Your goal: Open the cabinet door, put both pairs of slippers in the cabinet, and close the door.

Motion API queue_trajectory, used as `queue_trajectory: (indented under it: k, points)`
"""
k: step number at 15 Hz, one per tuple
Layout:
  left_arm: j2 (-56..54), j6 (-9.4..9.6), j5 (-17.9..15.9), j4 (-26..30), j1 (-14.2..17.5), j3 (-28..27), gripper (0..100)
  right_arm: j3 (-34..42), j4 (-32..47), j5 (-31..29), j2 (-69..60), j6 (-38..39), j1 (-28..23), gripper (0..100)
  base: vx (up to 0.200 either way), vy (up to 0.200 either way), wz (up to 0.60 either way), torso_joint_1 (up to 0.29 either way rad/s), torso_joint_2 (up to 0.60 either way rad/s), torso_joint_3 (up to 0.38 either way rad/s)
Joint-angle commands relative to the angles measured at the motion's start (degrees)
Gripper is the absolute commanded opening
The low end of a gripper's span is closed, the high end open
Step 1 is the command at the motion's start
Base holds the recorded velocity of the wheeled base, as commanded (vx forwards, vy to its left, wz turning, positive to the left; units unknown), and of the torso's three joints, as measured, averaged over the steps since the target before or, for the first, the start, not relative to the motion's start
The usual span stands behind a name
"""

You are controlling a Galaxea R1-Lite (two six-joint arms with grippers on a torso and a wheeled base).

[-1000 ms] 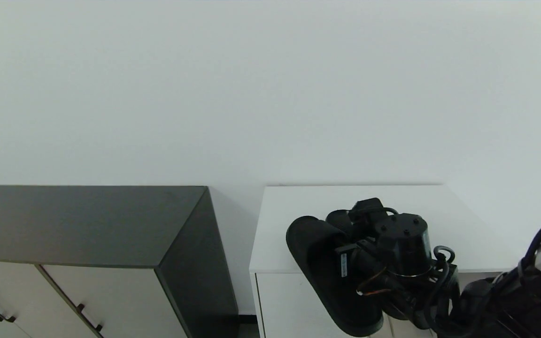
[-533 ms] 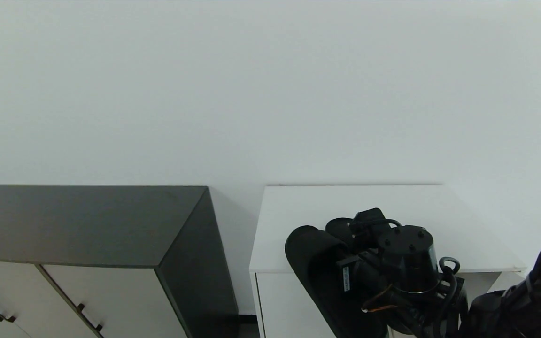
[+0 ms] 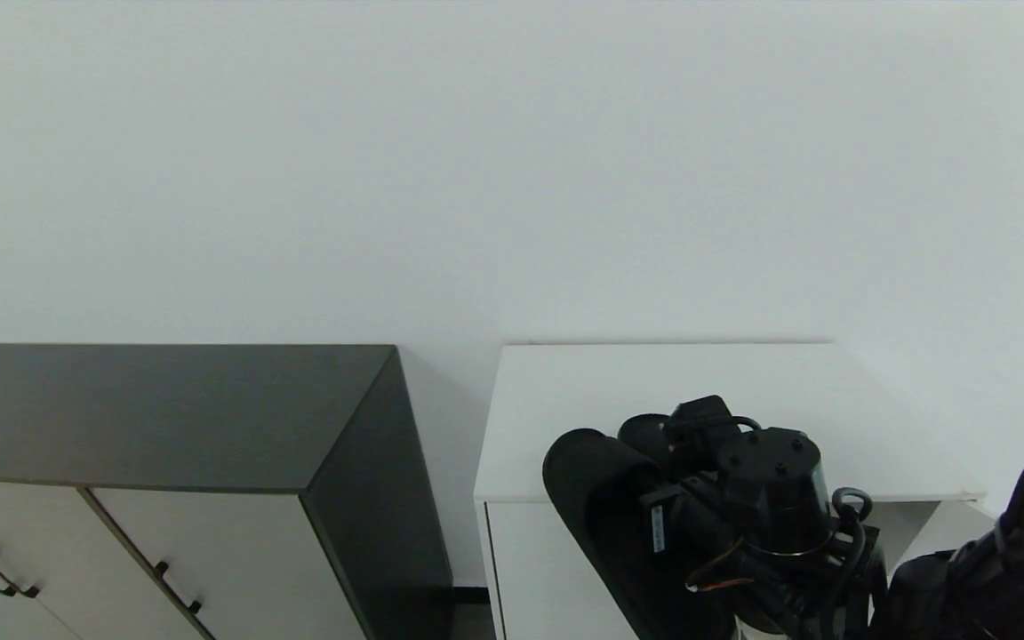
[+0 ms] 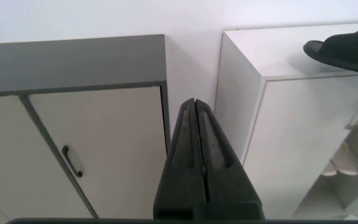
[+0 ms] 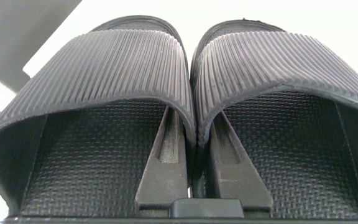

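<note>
Lowered slightly over the last second: black slippers (image 3: 601,507), hanging before the white cabinet (image 3: 654,382). Pinched together at the inner straps by the right gripper (image 5: 192,127). Seemingly mid-carry; next, down and into the open compartment. From the left wrist, beyond the head camera's reach: left gripper (image 4: 195,112) closed, empty, and shelves (image 4: 353,124) inside.

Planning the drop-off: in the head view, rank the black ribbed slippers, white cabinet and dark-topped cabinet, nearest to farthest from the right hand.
1. black ribbed slippers: gripped in the right hand.
2. white cabinet: directly behind.
3. dark-topped cabinet: far left.
</note>
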Motion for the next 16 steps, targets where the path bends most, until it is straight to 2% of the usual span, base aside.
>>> queue_trajectory:
  k: [1, 10, 16]
  points:
    - [0.1, 0.02, 0.0, 0.0, 0.0, 0.0, 0, 0.0, -0.1, 0.0, 0.5, 0.0, 0.1, 0, -0.200, 0.000, 0.00, -0.012, 0.00, 0.002]
    - [0.1, 0.02, 0.0, 0.0, 0.0, 0.0, 0, 0.4, -2.7, 0.0, 2.7, -0.1, 0.8, 0, -0.200, 0.000, 0.00, 0.001, 0.00, 0.002]
    - [0.0, -0.16, 0.0, 0.0, 0.0, 0.0, 0, 0.7, -3.9, 0.0, 3.8, 0.2, 0.8, 0, 0.000, 0.000, 0.00, 0.000, 0.00, 0.000]
